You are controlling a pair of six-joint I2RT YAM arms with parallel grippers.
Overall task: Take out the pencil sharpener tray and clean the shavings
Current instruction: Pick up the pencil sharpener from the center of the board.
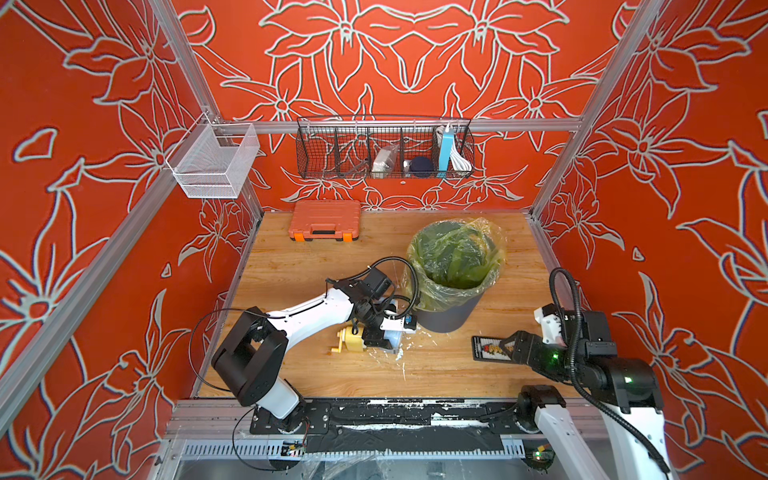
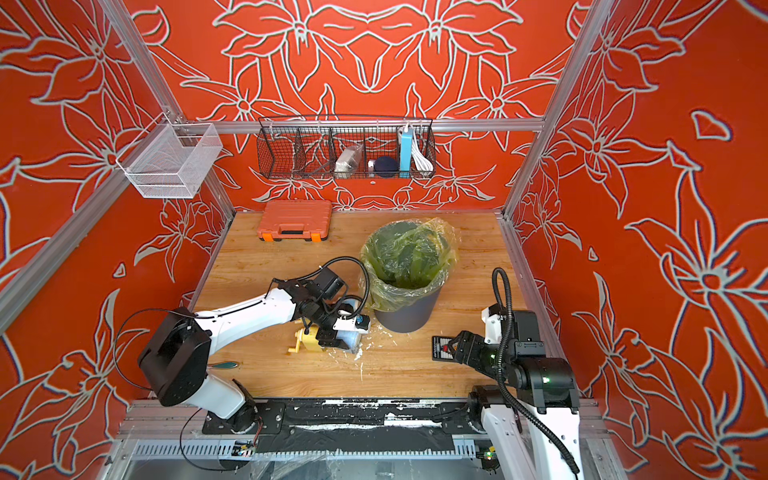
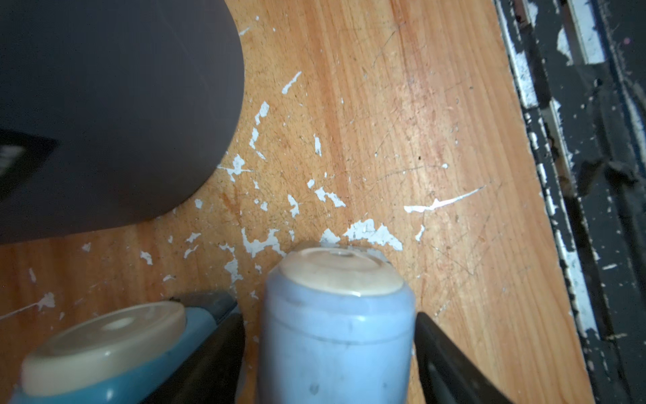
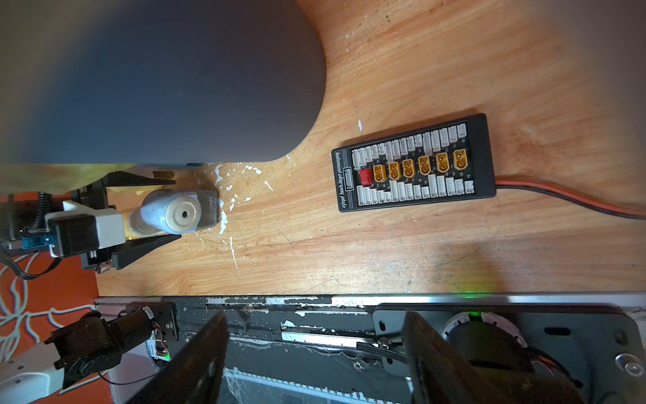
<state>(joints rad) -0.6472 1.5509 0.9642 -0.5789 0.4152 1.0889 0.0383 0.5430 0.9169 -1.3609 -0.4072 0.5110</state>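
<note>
The left gripper (image 4: 176, 209) had its jaws apart, straddling the pale blue pencil sharpener (image 3: 335, 349). The left wrist view showed a sliver of table (image 3: 454, 140) between one finger (image 3: 216, 349) and the barrel. It also showed a teal object (image 3: 105, 349) with a cream cap just outside that finger, which the right wrist view did not show. The top views showed a yellow piece (image 1: 348, 336) with a crank just behind the gripper. The shavings (image 3: 328, 196) lay scattered on the wood from the sharpener's free end to the foot of the bin (image 1: 446, 320). The left arm reached low across the table, its wrist pointing rightward. The right gripper (image 4: 314, 318), jaws wide and empty, hung near a black connector board (image 4: 416, 164), its arm folded close to its base.
</note>
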